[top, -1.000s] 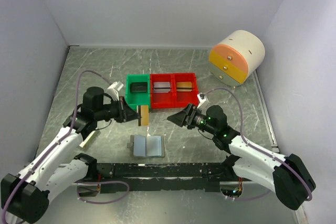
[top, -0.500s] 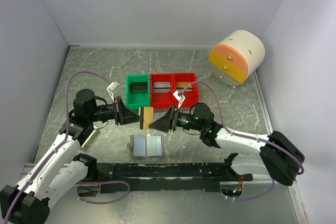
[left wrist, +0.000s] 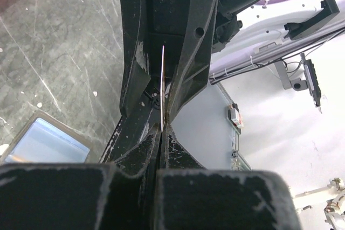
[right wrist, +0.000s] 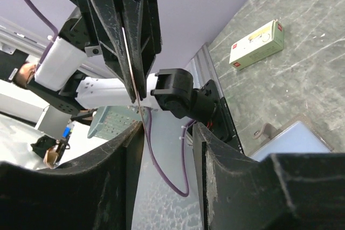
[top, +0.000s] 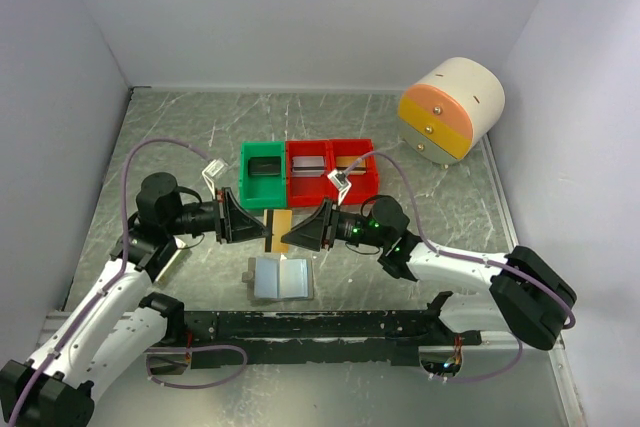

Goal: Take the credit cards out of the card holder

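Your left gripper (left wrist: 160,133) is clamped tight on one credit card (top: 280,222), holding it flat above the table (top: 180,127). In the left wrist view the card is only a thin pale line running up from between the closed fingertips. Your right gripper (right wrist: 167,133) faces it nose to nose. Its jaws stand partway apart, one on each side of the card's free end, with a gap visible on both sides, so it grips nothing. From above, the two grippers meet over the middle of the table with the orange-tan card between them. Just nearer the arm bases than the card, the card holder (top: 281,278) lies spread flat on the table, pale blue pockets up. You cannot tell whether any cards are in it. Beyond the grippers a green bin (top: 263,187) and two red bins (top: 310,190) stand side by side in a row, touching. A small white-and-red box (right wrist: 257,44) lies on the table by your left arm. A round white, orange and yellow case (top: 450,107) sits in the far right corner.
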Tool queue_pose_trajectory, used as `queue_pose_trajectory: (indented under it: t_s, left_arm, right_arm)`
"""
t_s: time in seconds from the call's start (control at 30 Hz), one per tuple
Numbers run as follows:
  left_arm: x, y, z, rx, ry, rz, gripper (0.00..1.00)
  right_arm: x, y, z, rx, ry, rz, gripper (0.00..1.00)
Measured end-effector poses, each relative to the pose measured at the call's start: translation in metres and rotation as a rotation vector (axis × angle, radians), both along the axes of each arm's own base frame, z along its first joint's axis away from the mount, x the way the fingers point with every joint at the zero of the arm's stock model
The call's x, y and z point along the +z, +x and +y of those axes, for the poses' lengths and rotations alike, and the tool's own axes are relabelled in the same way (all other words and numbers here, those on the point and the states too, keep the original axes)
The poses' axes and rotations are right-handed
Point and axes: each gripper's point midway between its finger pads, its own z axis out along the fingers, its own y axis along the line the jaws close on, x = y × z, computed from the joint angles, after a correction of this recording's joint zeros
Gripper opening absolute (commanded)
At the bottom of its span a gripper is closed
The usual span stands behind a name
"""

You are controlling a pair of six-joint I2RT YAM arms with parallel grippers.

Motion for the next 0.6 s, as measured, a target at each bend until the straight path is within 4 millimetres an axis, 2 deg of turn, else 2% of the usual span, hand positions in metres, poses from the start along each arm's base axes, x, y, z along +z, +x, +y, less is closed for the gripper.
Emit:
queue_pose_trajectory:
  t_s: [0.43,0.6]
  left_arm:
    - [-0.006,-0.007,-0.001,-0.055,-0.002,0.033,0.07]
    - [-0.004,-0.009,-0.001,-0.055,-0.007,0.026,0.07]
  right_arm:
    - [0.025,-0.005,0.001,0.029,0.085,-0.015,0.21]
    - [0.028,-0.008,0.004,0.053,0.101,-0.007,0.22]
